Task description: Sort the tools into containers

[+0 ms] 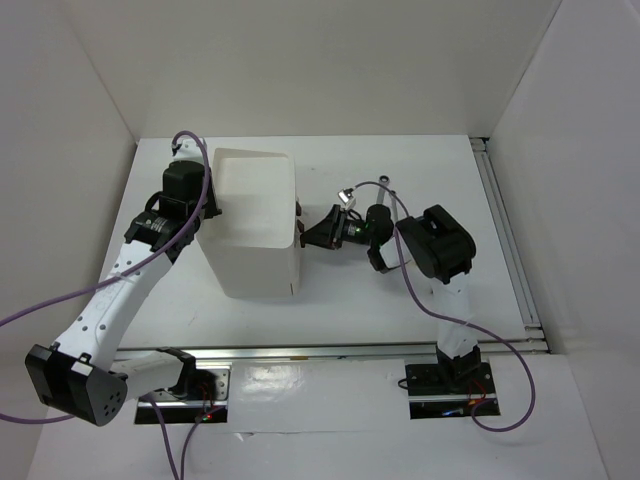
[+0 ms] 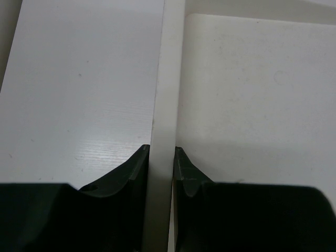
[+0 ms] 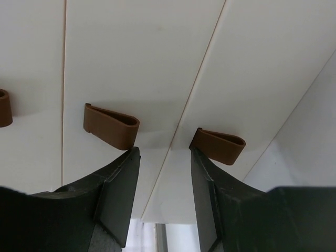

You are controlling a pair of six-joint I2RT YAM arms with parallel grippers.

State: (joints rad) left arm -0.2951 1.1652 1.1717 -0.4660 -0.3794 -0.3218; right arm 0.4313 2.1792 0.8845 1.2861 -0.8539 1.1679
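Observation:
The containers are one tall white box (image 1: 252,225) left of the table's middle, with an open top. My left gripper (image 1: 207,207) is shut on its left wall; in the left wrist view the white wall rim (image 2: 164,94) runs between the gripper's (image 2: 162,152) two dark fingers. My right gripper (image 1: 312,236) faces the box's right side, where the drawer fronts (image 3: 142,63) carry reddish-brown handles (image 3: 111,126). It (image 3: 164,152) stands open, fingertips just short of the fronts, between that handle and another handle (image 3: 218,145). Two tools are in view on the table by my right arm.
A third brown handle (image 3: 3,108) shows at the left edge of the right wrist view. An aluminium rail (image 1: 508,240) runs along the table's right side and another rail (image 1: 330,351) along the front. White walls enclose the table. Purple cables (image 1: 395,205) loop off both arms.

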